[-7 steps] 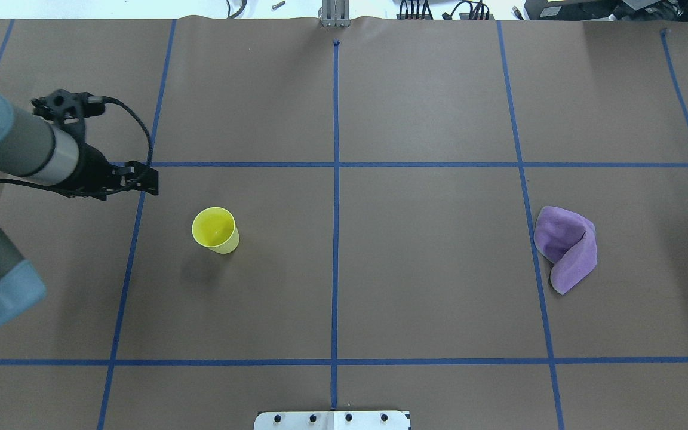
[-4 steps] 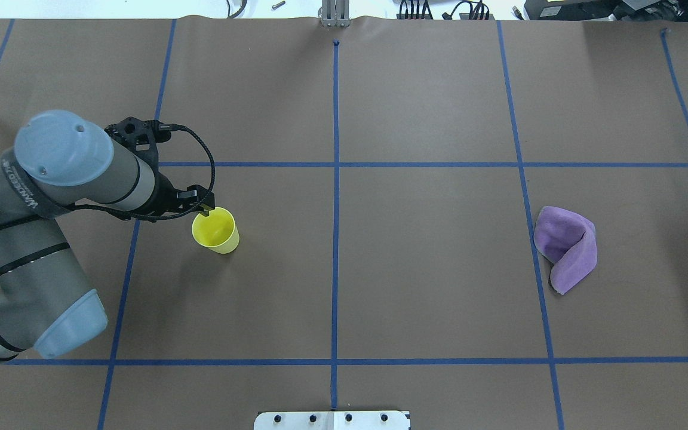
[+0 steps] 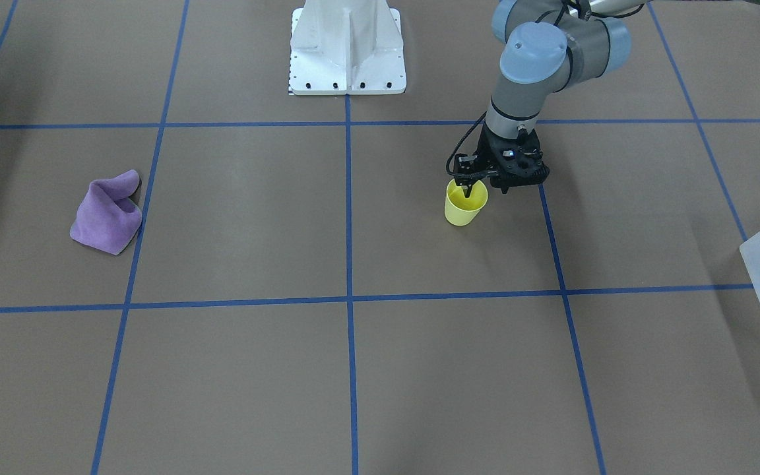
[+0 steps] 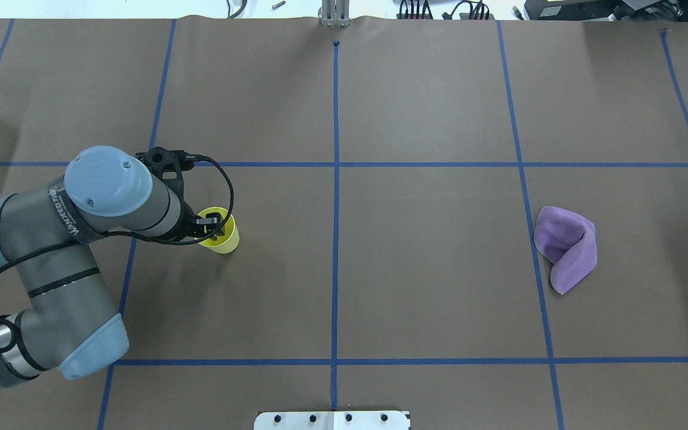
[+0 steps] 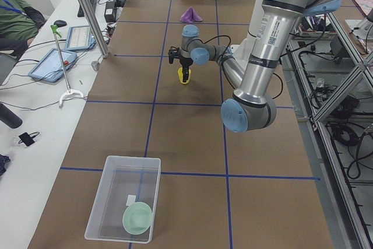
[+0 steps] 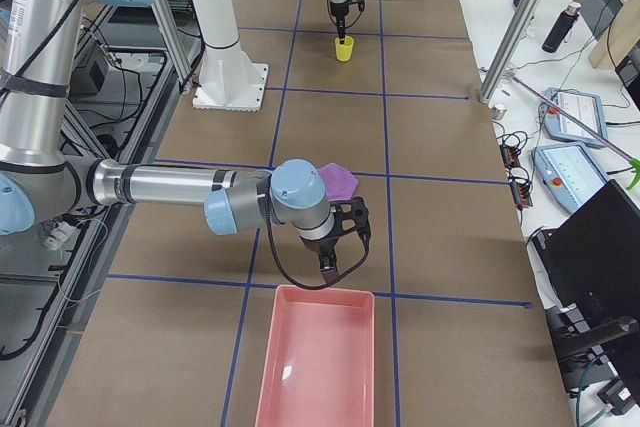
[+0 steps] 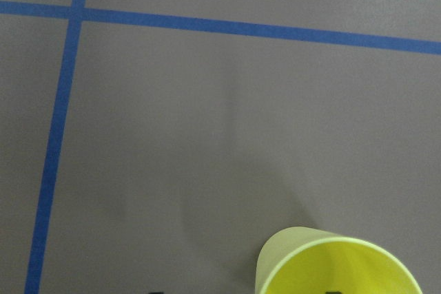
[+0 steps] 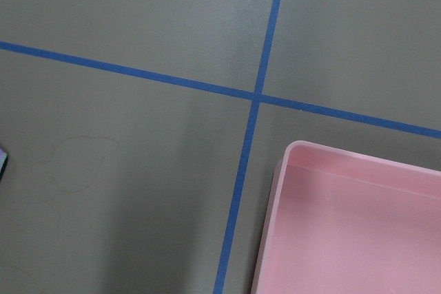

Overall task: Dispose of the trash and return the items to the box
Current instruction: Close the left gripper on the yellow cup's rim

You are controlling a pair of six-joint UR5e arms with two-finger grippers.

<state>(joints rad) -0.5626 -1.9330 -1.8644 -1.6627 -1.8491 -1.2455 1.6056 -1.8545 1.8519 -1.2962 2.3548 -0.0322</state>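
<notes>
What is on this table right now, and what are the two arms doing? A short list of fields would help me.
yellow cup: upright on the table, not yet lifted
left claw: open, straddling the cup's rim, one finger inside
white bin: at the table's end on the robot's left, apart from the cup
pale green round item: lying inside the white bin
purple cloth: crumpled on the robot's right half, nothing touching it
right claw: over the table beside the pink tray; open or shut cannot be told
</notes>
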